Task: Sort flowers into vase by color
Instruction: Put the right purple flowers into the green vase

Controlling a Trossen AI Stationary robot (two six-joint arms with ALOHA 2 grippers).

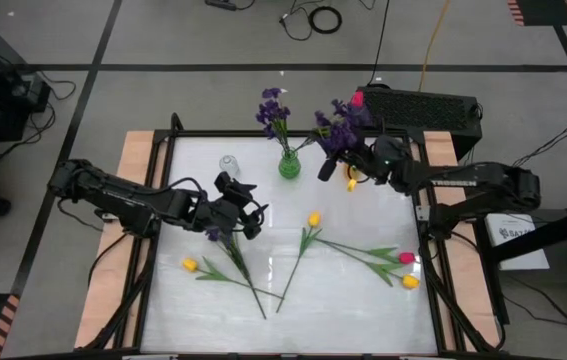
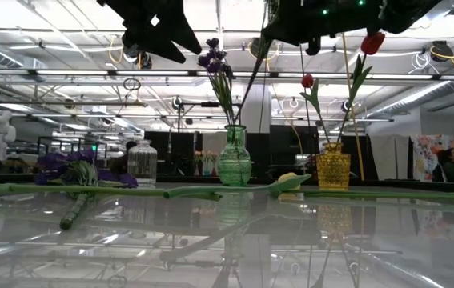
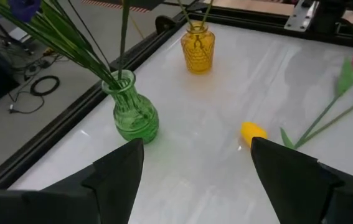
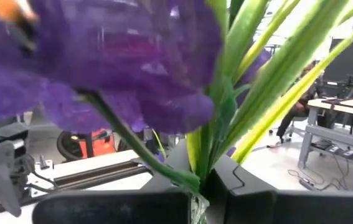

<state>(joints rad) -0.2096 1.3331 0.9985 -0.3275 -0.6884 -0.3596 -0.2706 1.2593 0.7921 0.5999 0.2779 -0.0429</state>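
My right gripper (image 1: 326, 168) is shut on a purple flower bunch (image 1: 338, 130), held tilted beside the green vase (image 1: 289, 164). That vase holds another purple flower (image 1: 273, 108). The held stem (image 2: 252, 80) slants down to the vase's mouth. My left gripper (image 1: 246, 207) is open and empty above the table, near a purple flower (image 1: 213, 233) lying flat. Two yellow tulips (image 1: 190, 265) (image 1: 314, 218), a pink tulip (image 1: 406, 258) and another yellow one (image 1: 410, 282) lie on the table. The yellow vase (image 2: 333, 166) holds red tulips (image 2: 372, 42). My right gripper pinches the purple flower's green stem (image 4: 196, 180) between its two fingers (image 4: 108, 208), just below the blossoms (image 4: 120, 56). The flower is lifted clear of the table and tilted, blossoms uppermost. Its lower stem end (image 2: 239, 120) reaches the green vase's mouth.
A clear glass vase (image 1: 228, 163) stands left of the green one. A black frame (image 1: 163, 200) and wooden strips (image 1: 135, 160) edge the white table. The left wrist view shows the green vase (image 3: 132, 115), yellow vase (image 3: 198, 45) and a yellow tulip (image 3: 253, 130).
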